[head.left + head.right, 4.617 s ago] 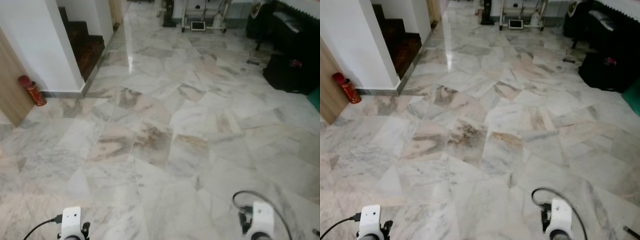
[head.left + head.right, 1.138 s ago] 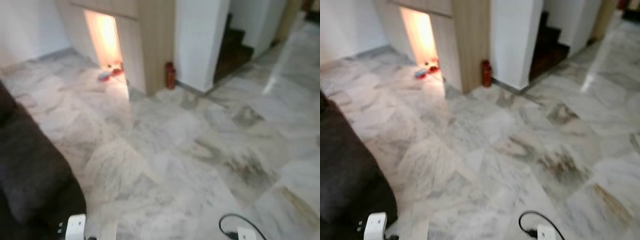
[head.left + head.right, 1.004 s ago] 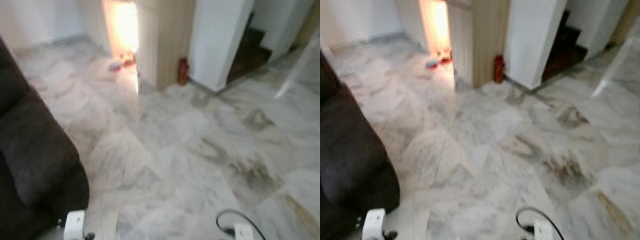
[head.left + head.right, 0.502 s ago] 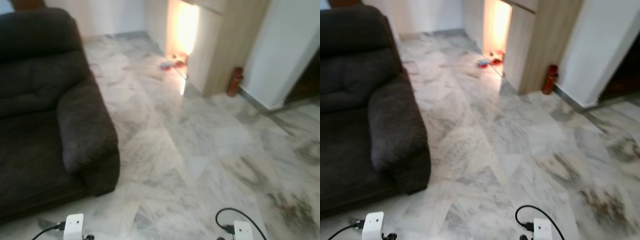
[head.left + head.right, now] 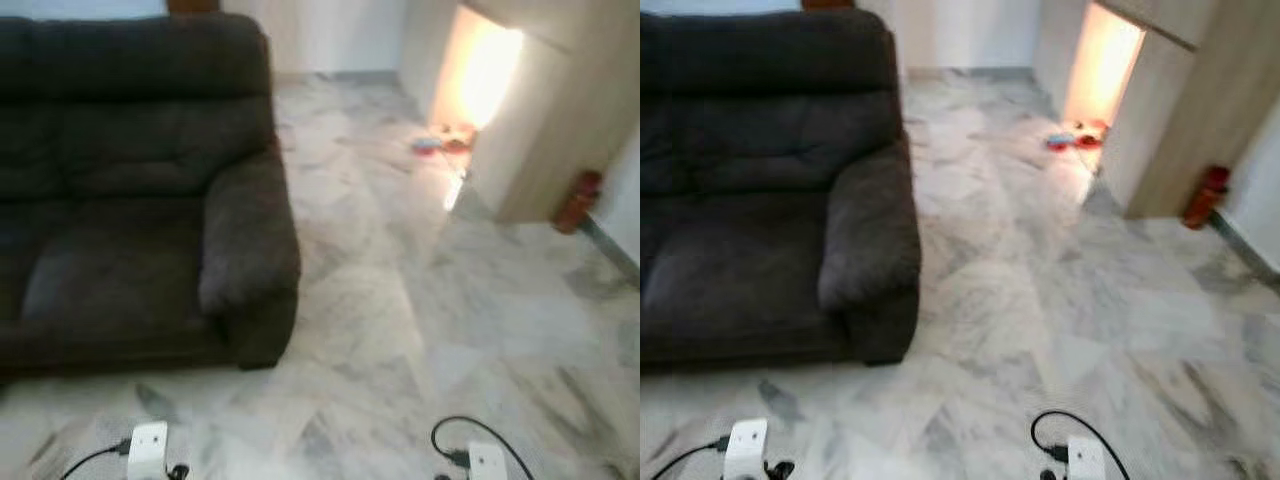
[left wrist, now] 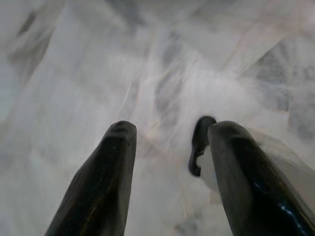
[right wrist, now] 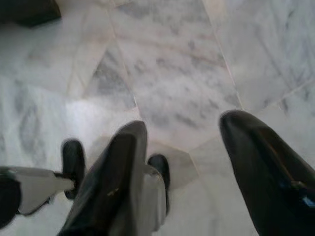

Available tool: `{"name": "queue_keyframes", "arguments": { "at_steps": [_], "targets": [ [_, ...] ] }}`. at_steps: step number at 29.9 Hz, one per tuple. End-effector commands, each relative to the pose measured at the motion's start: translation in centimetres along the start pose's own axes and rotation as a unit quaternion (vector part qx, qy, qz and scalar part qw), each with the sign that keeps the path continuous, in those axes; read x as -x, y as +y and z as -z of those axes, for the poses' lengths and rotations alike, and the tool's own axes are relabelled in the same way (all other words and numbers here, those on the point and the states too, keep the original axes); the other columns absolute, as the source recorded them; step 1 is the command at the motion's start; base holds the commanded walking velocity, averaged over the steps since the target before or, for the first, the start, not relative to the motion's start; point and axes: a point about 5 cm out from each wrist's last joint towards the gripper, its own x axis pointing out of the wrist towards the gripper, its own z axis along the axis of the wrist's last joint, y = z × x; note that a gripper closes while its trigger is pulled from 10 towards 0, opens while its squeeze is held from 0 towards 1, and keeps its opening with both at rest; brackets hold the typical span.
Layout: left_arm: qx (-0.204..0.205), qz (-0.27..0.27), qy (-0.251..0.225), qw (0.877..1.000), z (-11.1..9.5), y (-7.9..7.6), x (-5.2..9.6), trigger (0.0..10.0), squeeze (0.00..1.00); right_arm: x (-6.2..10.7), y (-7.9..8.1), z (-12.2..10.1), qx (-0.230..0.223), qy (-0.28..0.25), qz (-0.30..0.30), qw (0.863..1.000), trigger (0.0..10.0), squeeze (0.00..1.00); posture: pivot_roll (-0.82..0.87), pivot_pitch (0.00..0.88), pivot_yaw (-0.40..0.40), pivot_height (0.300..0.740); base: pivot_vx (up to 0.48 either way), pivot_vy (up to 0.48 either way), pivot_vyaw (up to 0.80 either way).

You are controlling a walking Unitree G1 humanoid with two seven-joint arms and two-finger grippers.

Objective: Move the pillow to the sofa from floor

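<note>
Head view — plush, dark, tufted sofa point(image 5: 130, 190) on veined marble floor point(image 5: 400, 330).

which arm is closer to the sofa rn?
Left. The left arm hangs just in front of the sofa, near its front corner. The right arm hangs over bare marble floor, well off to the sofa's side.
</note>
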Motion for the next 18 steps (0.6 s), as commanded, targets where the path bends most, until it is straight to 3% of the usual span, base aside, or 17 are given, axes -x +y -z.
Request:
{"name": "queue_keyframes", "arguments": {
  "at_steps": [1, 18],
  "targets": [
    [0.005, -0.009, -0.002, 1.0, -0.23, 0.61, 0.02, 10.0, 0.0, -0.14, 0.5, -0.31, -0.002, -0.004, -0.006, 1.0, 10.0, 0.0, -0.03, 0.009, -0.029, 0.74, 0.0, 0.0, 0.8],
    [0.006, -0.009, -0.005, 1.0, -0.44, 0.55, -0.02, 10.0, 0.0, -0.19, 0.49, -0.48, -0.003, -0.004, -0.008, 1.0, 10.0, 0.0, -0.03, 0.031, -0.034, 0.74, 0.0, 0.0, 0.72]
  ]
}}
